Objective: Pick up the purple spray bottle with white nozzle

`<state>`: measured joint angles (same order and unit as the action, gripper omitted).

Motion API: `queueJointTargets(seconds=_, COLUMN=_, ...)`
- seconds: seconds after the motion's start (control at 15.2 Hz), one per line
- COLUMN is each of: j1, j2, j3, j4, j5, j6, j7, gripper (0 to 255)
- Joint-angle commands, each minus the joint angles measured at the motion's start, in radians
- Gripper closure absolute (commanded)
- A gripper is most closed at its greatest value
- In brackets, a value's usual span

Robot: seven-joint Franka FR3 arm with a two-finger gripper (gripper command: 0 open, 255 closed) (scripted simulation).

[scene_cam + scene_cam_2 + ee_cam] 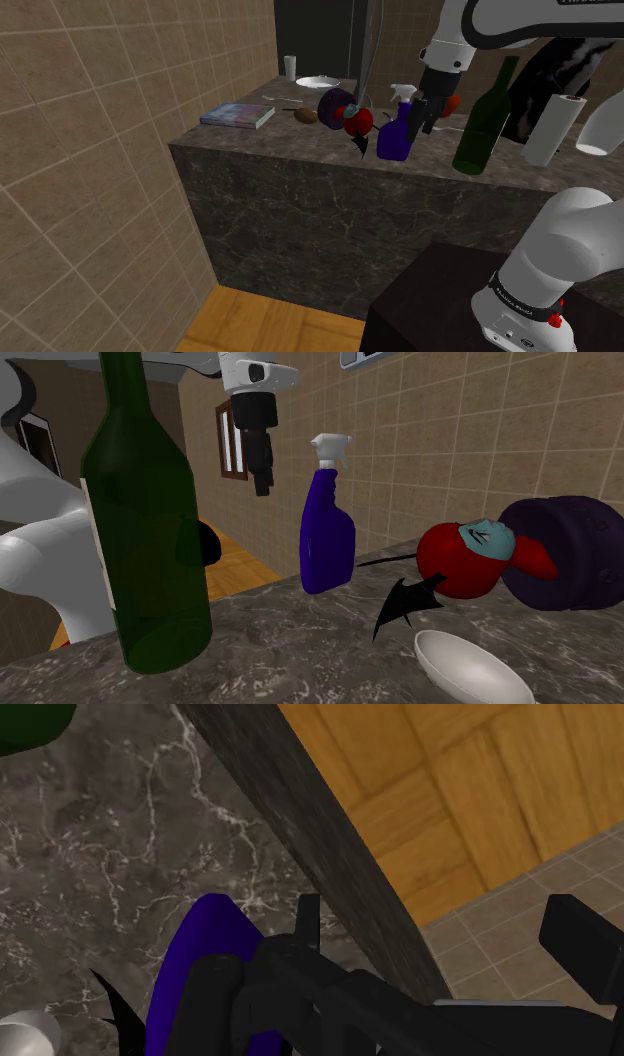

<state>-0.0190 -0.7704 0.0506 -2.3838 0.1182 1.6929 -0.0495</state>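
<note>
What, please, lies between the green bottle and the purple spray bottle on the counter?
Bare counter, with the end effector hanging above that gap, as the second exterior view shows.

The arm (556,240) had rounded white links and dark joints. A black band (522,303) with small white lettering ringed its lowest link, with two small red dots (553,320) beside it. The gripper (428,122) was all black and blocky, with squared fingers (580,939).

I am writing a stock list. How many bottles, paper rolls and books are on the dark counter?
Bottles: 2 (purple spray bottle, green bottle)
Paper rolls: 1
Books: 1
Total: 4
</note>
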Motion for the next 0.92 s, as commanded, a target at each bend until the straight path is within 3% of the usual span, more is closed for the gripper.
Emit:
queueJointTargets(seconds=0.0, j1=0.000, j2=0.000, j3=0.000, j4=0.000, j5=0.000, j6=0.000, j7=0.000, gripper=0)
queueJointTargets(seconds=0.46, j1=0.017, j2=0.190, j3=-0.136, j4=0.274, j5=-0.064, j6=-0.106, j7=-0.260, gripper=0)
queueJointTargets(seconds=0.86, j1=0.042, j2=0.396, j3=-0.235, j4=0.577, j5=-0.074, j6=-0.222, j7=-0.482, gripper=0)
